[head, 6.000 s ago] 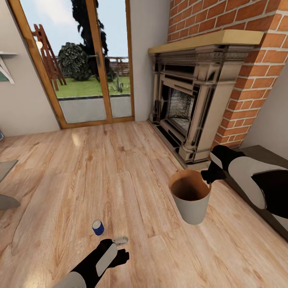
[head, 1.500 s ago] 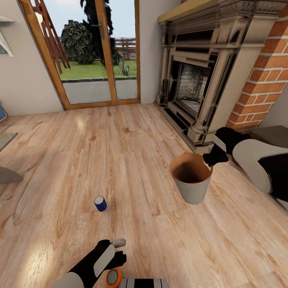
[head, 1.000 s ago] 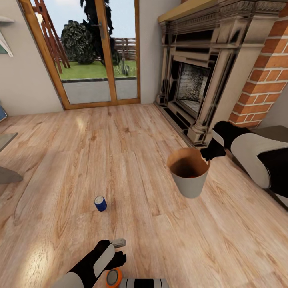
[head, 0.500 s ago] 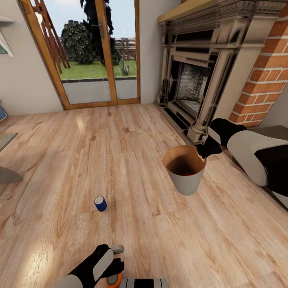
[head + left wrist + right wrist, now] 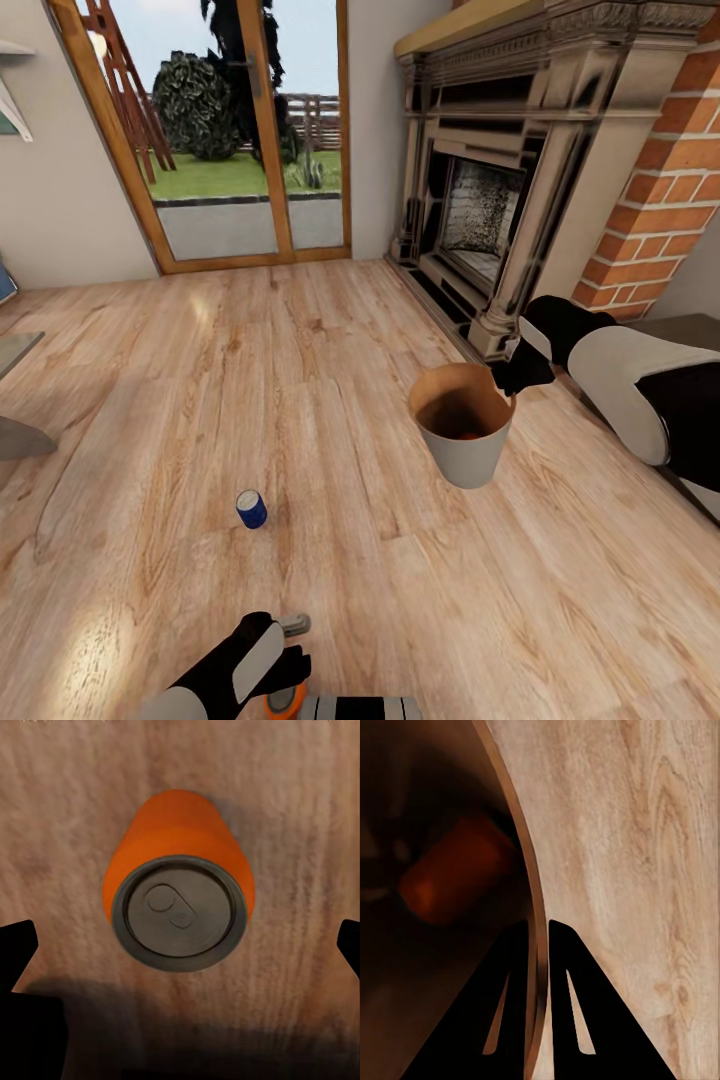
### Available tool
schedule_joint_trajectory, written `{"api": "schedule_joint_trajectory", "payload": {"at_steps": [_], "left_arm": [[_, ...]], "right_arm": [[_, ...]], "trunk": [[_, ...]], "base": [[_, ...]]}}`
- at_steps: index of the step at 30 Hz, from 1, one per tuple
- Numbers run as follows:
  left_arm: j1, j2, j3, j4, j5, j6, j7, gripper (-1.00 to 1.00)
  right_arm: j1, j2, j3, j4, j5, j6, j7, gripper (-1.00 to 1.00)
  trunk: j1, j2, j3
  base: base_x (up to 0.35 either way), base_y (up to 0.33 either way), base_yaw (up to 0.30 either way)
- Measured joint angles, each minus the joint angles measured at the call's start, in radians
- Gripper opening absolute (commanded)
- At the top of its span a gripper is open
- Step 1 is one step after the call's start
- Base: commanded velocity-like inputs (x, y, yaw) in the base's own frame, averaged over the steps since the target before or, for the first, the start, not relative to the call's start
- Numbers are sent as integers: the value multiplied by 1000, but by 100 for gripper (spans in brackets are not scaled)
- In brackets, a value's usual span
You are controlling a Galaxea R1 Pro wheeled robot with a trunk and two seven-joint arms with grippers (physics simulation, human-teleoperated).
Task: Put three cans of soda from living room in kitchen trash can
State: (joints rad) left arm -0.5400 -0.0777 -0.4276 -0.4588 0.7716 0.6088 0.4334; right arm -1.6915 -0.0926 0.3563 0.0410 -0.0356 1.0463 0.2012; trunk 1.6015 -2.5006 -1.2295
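Note:
My right gripper [image 5: 507, 383] is shut on the rim of the trash can [image 5: 463, 455], a grey-tan bin with a brown inside, held in front of the fireplace. In the right wrist view its fingers [image 5: 514, 1020] pinch the rim [image 5: 531, 907], and an orange can of soda [image 5: 450, 877] lies inside the bin. A dark blue can of soda [image 5: 251, 509] stands on the wood floor. Another orange can of soda [image 5: 180, 900] lies on its side right under my open left gripper [image 5: 291, 655], whose fingertips [image 5: 16, 945] are spread wide on either side of it.
A brick fireplace with a dark carved surround [image 5: 500, 190] rises at the right. Wood-framed glass doors [image 5: 230, 140] fill the far wall. A dark low piece of furniture [image 5: 680, 335] sits behind my right arm. A grey edge [image 5: 15, 440] juts in at the left.
My right arm has raised the trash can a little and moved it left. My left gripper has drawn back over the orange can near the robot's base. The blue can has not moved.

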Motion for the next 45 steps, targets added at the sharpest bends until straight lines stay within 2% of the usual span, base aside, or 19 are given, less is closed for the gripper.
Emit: {"api": "schedule_joint_trajectory", "payload": {"at_steps": [11,25,33,45], "left_arm": [[-1,1,-1,-4,0,-4,-1,100],[-4,0,-3,-17,0,-10,1,100],[-14,0,-3,-14,0,-9,0,100],[-17,1,-7,-22,-3,-11,1,100]], "right_arm": [[-1,7,1,-1,0,0,0,-100],[-2,12,0,-1,0,0,0,-100],[-1,11,-2,-1,-2,0,1,-100],[-2,11,-1,-1,-3,0,1,-100]], "trunk": [[5,-2,-42],[5,-3,-43],[9,-4,-73],[9,-4,-73]], "base": [[0,0,0],[0,0,0],[0,0,0],[0,0,0]]}}
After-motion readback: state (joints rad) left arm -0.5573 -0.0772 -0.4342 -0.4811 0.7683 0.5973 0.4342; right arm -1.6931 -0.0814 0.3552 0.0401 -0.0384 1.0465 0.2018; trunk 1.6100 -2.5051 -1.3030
